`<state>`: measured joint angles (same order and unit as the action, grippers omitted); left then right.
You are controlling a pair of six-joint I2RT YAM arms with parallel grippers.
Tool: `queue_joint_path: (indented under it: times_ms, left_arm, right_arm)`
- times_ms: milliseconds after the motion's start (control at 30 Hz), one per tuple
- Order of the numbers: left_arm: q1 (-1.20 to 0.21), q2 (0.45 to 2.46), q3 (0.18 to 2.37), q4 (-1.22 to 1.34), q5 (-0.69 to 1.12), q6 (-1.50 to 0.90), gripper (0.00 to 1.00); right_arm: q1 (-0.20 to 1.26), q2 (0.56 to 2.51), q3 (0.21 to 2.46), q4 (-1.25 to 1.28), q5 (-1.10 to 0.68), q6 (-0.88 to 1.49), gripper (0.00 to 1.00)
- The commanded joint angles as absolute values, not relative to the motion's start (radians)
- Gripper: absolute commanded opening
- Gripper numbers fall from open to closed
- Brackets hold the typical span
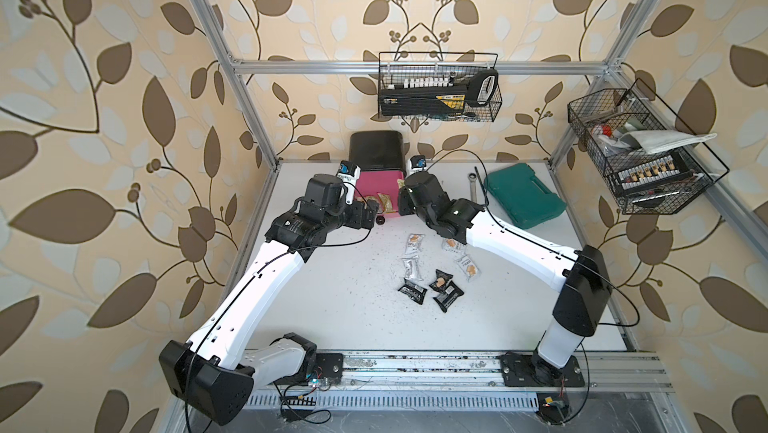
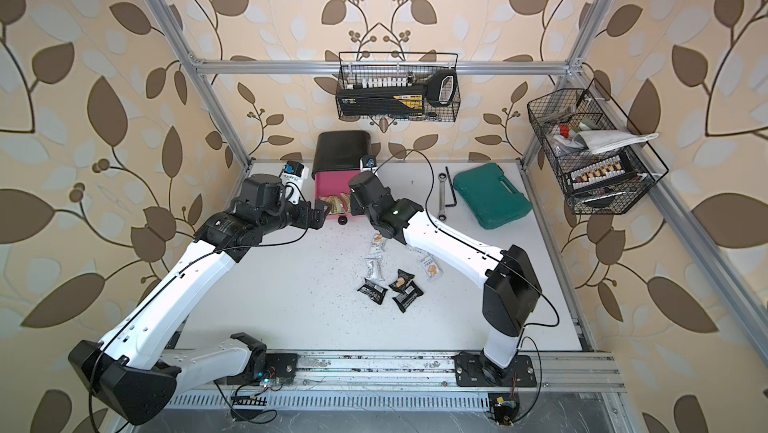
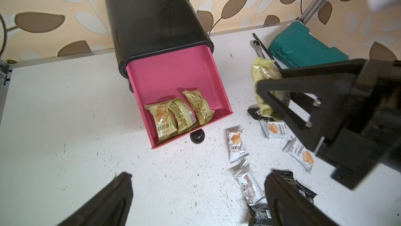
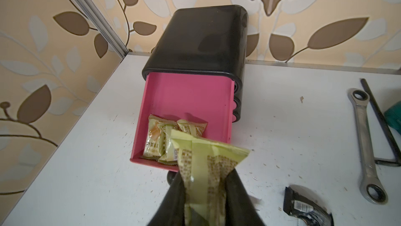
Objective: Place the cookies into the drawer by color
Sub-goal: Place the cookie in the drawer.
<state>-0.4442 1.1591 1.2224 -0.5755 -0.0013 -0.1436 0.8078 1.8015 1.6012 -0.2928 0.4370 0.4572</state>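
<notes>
**Step in hand:** yellow-green sort, 4th packet going in.

**Observations**
- Right jaws: narrowed onto 1 end of a yellow-green packet [image 4: 208,162]. Most of the wrapper sticks out free beyond the tips. In the left wrist view the packet is raised, just beside the right wall of the open drawer and not clearly over its floor.
- Left jaws: spread fully, nothing in them. They hover over the worktop [image 1: 332,318] near the drawer's front and its black knob [image 3: 197,137].
- Top pink drawer [image 3: 173,77]: pulled far out of the black cabinet [image 3: 152,18]. 3 yellow-green packets [image 3: 178,114] lie bunched against its front wall.
- On the worktop in front of the drawer: 4 white-silver packets [image 1: 414,242] and at least 3 black packets [image 1: 412,291].

**Risks (judgement)**
1. If the jaws let go too early, the packet lands on the side wall or the worktop.
2. The grip is on 1 end of slick, crinkly film, so a quick move could slide it out.
3. The drawer's front is crowded, and a drop there could ride over the low front lip. The bare rear floor looks safer.
4. Both arms sit close together at the drawer. A sideways swing could knock the left arm or shove the extended drawer askew.
</notes>
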Motion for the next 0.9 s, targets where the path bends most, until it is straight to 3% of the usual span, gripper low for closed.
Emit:
queue_joint_path:
  times_ms: [0, 333, 633, 667, 733, 867]
  left_arm:
    - [-0.437, 1.134, 1.220, -0.538, -0.028, -0.151, 0.98]
    - [-0.437, 1.143, 1.221, -0.541, -0.025, -0.147, 0.98]
    - [-0.437, 1.150, 1.224, -0.544, -0.027, -0.144, 0.98]
    - [-0.437, 1.153, 1.225, -0.543, -0.026, -0.143, 0.98]
    - [-0.437, 1.156, 1.226, -0.545, -0.028, -0.143, 0.98]
    - [-0.438, 1.160, 1.226, -0.546, -0.030, -0.142, 0.98]
  right_arm:
    - [0.793, 1.898, 1.703, -0.285, 0.409, 0.388, 0.23]
    - [0.721, 2.178, 1.951, -0.312, 0.367, 0.334, 0.23]
    - [0.689, 2.272, 2.036, -0.336, 0.275, 0.342, 0.26]
    - [0.689, 2.275, 2.042, -0.341, 0.264, 0.345, 0.28]
    - [0.690, 2.272, 2.054, -0.353, 0.252, 0.352, 0.42]
    - [0.695, 2.222, 2.054, -0.377, 0.258, 0.358, 0.52]
